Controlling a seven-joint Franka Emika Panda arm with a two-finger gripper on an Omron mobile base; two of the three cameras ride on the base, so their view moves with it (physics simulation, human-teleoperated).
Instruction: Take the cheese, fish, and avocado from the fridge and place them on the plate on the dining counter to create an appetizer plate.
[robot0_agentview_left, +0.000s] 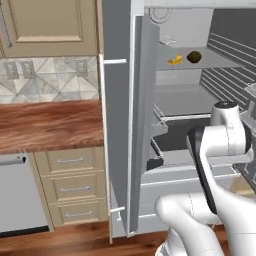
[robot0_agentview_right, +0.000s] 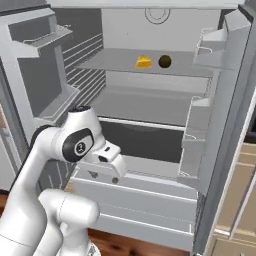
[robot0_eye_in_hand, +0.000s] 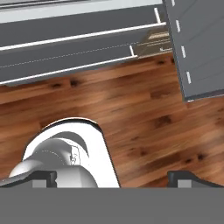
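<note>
Standing open, the fridge (robot0_agentview_right: 220, 100) keeps cheese (robot0_agentview_right: 144, 62) and avocado (robot0_agentview_right: 165, 61) far above the spread, empty claw (robot0_eye_in_hand: 113, 177). Nothing is taken yet.

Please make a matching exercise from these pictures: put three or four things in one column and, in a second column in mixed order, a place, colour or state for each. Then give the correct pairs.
Column 1
1. cheese
2. avocado
3. fridge
4. hand

Column 2
A. pointing down at the wooden floor, fingers apart
B. dark round ball on the upper shelf
C. doors standing open
D. yellow wedge on the upper shelf, beside a dark ball

Pairs: 1-D, 2-B, 3-C, 4-A
</note>
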